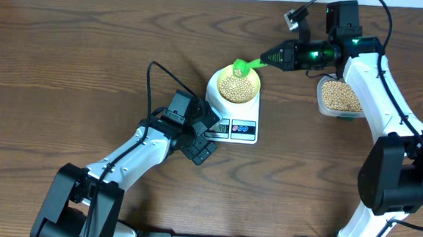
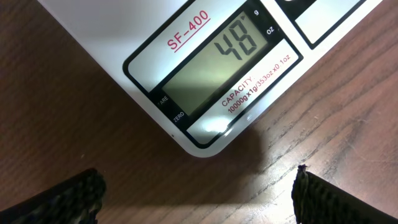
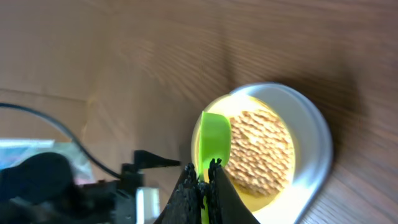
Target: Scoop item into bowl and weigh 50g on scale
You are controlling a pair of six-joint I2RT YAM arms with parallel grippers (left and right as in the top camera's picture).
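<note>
- My left pincer (image 2: 199, 193) hangs released on the desk (image 2: 56, 112) beside the scale (image 2: 143, 25); its display (image 2: 214, 65) reads 48.
- The bowl (image 1: 257, 80) sits on it, holding beans (image 1: 237, 89).
- My right pincer (image 3: 200, 186) clenches a scoop (image 3: 214, 140) at the bowl's rim; I judge only a few beans are missing.

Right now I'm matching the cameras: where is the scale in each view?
Overhead: scale centre, under the bowl.
Left wrist: its display, reading 48, at the top.
Right wrist: its white platform rings the bowl, lower right.
Shared landmark: the bowl, overhead and right wrist.
</note>
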